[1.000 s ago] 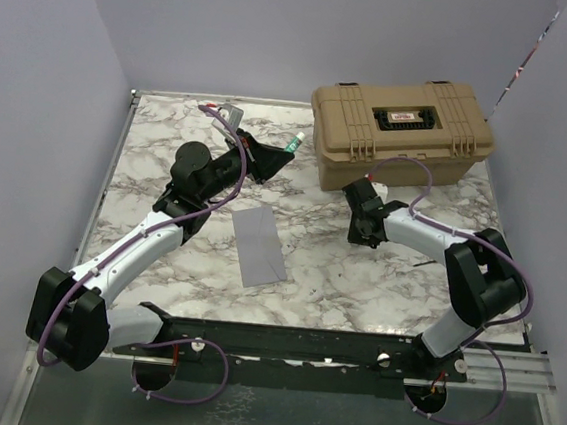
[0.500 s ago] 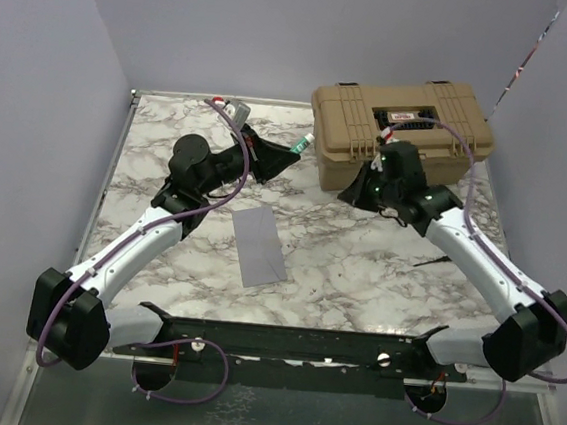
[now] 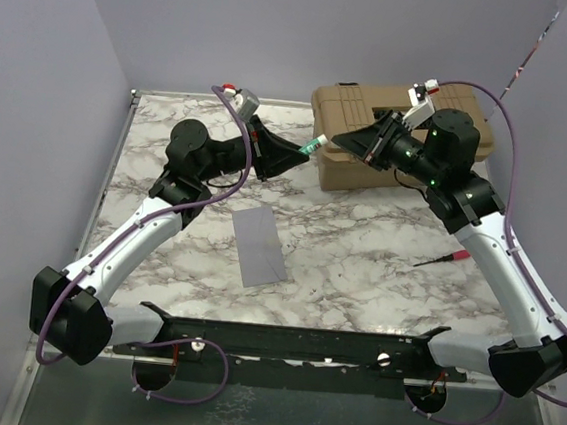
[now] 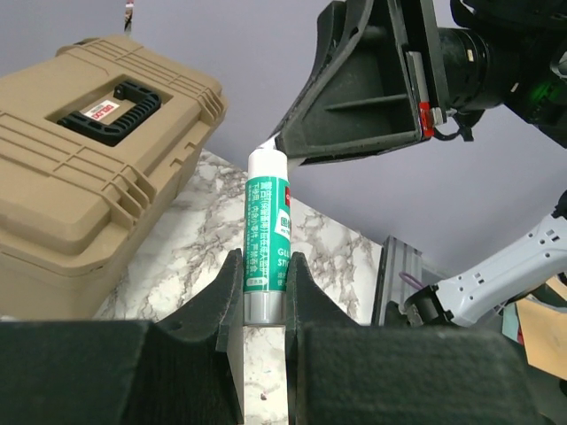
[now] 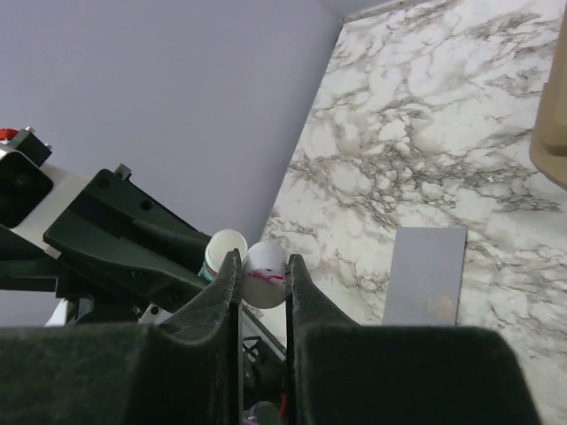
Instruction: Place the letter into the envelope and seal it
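Well apart: envelope [image 3: 258, 247], left hand [image 3: 305, 152].

The right arm [image 3: 491, 248] rose off the worktop [image 3: 358, 270] and swung up across the front of the tan toolbox [image 3: 340, 170]. That carried the right tool [image 5: 263, 266] to the tip of the glue stick [image 4: 266, 230], where it ended up pinching the white cap [image 5: 264, 276]. The left tool [image 4: 263, 266] lifted the glue stick higher and moved it rightward to meet it. A thin red-handled object [image 3: 442, 259], earlier covered by the right arm, came into view on the worktop.
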You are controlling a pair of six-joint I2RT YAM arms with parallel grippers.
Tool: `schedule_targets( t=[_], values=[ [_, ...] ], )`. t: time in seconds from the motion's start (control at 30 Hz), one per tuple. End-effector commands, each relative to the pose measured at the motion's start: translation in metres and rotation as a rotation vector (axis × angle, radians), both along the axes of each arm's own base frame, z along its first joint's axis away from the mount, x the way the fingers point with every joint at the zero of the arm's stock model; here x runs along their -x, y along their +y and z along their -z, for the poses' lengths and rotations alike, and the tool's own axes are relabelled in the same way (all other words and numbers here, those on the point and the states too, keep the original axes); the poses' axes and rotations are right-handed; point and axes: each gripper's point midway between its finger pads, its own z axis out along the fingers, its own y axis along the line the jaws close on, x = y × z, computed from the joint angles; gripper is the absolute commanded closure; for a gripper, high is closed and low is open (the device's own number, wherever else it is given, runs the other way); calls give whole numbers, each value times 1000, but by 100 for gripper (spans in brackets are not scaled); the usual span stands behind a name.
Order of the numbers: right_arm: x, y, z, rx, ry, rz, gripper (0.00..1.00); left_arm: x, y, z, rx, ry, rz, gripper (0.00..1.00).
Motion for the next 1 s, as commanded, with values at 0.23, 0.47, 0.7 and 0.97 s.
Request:
schedule_targets(
  t=[0.23, 0.47, 0.7, 0.97],
  values=[
    [5, 21, -18, -166, 27, -100, 100, 4, 0, -6, -1, -4, 17, 100],
    [6, 24, -11, -159, 50, -121, 100, 3, 1, -8, 11, -13, 4, 100],
    [6, 14, -5, -121, 52, -65, 100, 0, 4, 4, 3, 4, -26, 100],
    [5, 5, -4, -100, 44, -12, 100, -5, 9, 12, -9, 19, -78, 100]
  ],
)
